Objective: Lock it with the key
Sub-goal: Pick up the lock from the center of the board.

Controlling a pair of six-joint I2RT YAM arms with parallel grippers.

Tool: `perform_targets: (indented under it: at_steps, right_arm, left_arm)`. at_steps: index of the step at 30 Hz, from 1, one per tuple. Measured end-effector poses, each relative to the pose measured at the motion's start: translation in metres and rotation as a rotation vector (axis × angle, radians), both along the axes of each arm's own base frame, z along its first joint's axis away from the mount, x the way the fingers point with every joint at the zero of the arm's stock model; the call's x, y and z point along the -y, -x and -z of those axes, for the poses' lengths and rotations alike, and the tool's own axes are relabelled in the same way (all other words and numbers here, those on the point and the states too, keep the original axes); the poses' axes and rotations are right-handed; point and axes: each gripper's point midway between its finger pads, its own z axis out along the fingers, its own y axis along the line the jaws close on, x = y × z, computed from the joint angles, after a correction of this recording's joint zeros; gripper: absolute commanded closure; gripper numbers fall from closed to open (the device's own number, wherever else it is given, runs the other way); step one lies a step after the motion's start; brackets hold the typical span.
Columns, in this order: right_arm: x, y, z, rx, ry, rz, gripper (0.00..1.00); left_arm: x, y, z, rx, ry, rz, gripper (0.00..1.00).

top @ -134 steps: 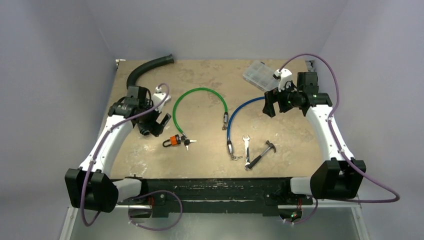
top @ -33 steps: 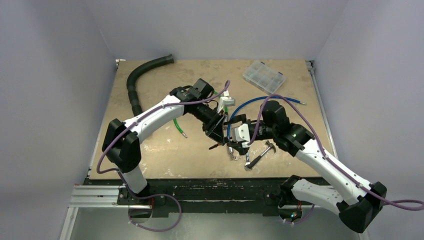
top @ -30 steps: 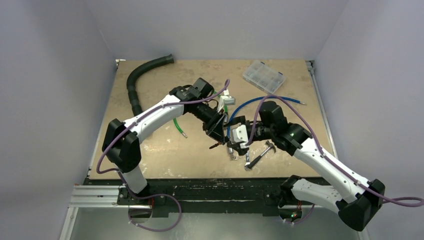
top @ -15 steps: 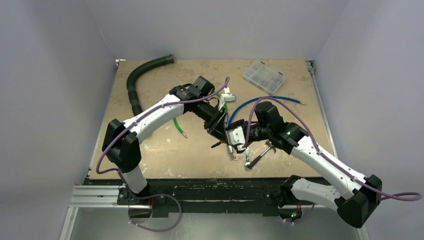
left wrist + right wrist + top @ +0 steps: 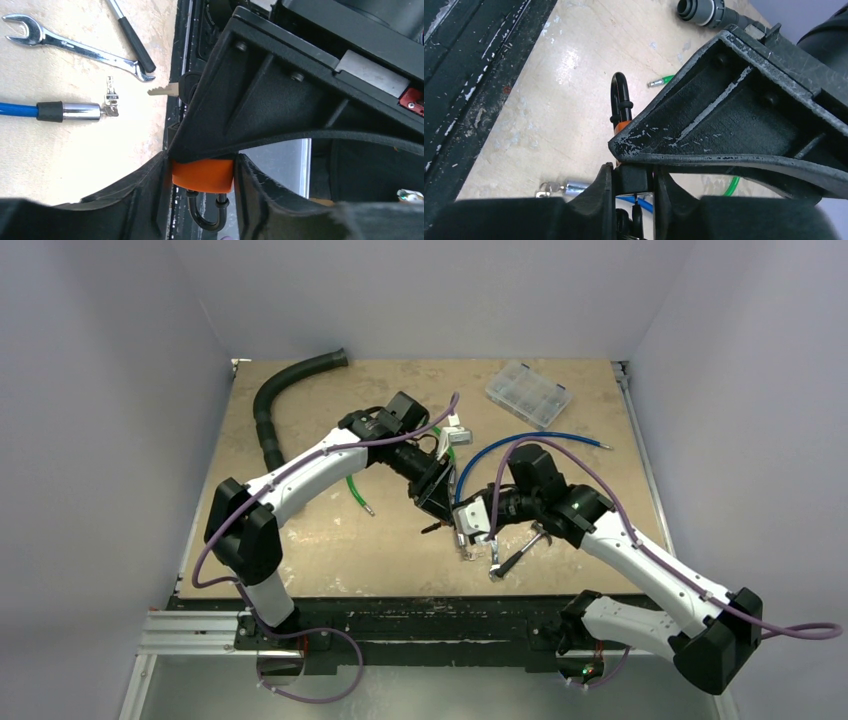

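Note:
My left gripper (image 5: 202,165) is opening around the orange padlock (image 5: 202,176), held above the table with its black shackle (image 5: 207,216) pointing away from the wrist. In the right wrist view the same padlock (image 5: 624,125) shows only an orange sliver and its shackle (image 5: 620,95). My right gripper (image 5: 634,175) is shut on the black end of the padlock's body, opposite the shackle. A spare key (image 5: 164,91) sticks out beside it. From above, the two grippers meet mid-table: left (image 5: 437,502), right (image 5: 462,525).
Below the grippers lie a blue cable lock (image 5: 20,109) with small keys at its metal end (image 5: 111,102), a wrench (image 5: 75,45) and a hammer (image 5: 520,550). A green cable (image 5: 355,490), a black hose (image 5: 268,405) and a clear parts box (image 5: 528,393) lie farther off.
My right gripper moved left up to the padlock and its jaws closed onto the padlock's black end. The left gripper lifted the padlock and moved it right.

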Motion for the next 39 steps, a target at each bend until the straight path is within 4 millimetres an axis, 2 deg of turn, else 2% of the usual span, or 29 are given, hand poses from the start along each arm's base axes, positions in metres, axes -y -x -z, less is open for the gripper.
perform_targets:
  at_steps: [3,5,6,9,13,15,18,23,26,30,33,39]
  right_arm:
    - [0.0,0.0,0.001,-0.009,0.0,0.007,1.0]
    - [0.001,0.001,0.004,-0.057,0.004,0.036,1.0]
    - [0.002,0.001,0.005,-0.086,0.005,0.059,1.0]
    - [0.005,-0.001,0.006,-0.199,-0.018,0.157,1.0]
    - [0.013,-0.015,-0.004,-0.357,-0.096,0.313,1.0]
    - [0.02,-0.026,-0.015,-0.439,-0.157,0.401,1.0]
    - [0.027,-0.039,-0.037,-0.535,-0.256,0.49,1.0]
    - [0.021,-0.036,-0.064,-0.685,-0.37,0.493,1.0]
    - [0.016,-0.029,-0.074,-0.753,-0.401,0.461,1.0]
    - [0.011,-0.022,-0.082,-0.814,-0.422,0.423,1.0]
    - [0.011,-0.021,-0.086,-0.817,-0.428,0.42,1.0]
    - [0.01,-0.023,-0.095,-0.794,-0.44,0.415,1.0]
  left_arm:
    - [-0.001,-0.001,0.001,0.015,-0.006,0.0,0.29]
    - [-0.001,-0.007,-0.003,0.043,0.009,-0.006,0.07]
    - [-0.003,-0.011,-0.007,0.061,0.021,-0.021,0.03]
    - [-0.02,-0.044,-0.029,0.133,0.081,-0.142,0.0]
    - [-0.069,-0.106,-0.066,0.33,0.128,-0.362,0.0]
    - [-0.08,-0.113,-0.079,0.419,0.134,-0.398,0.0]
    - [-0.083,-0.1,-0.099,0.54,0.169,-0.392,0.01]
    - [-0.091,-0.071,-0.117,0.647,0.219,-0.356,0.07]
    - [-0.087,-0.06,-0.112,0.667,0.215,-0.306,0.1]
    - [-0.07,-0.038,-0.101,0.687,0.219,-0.193,0.16]
    - [-0.062,-0.026,-0.099,0.702,0.229,-0.139,0.27]
    - [-0.053,-0.023,-0.101,0.717,0.247,-0.117,0.53]
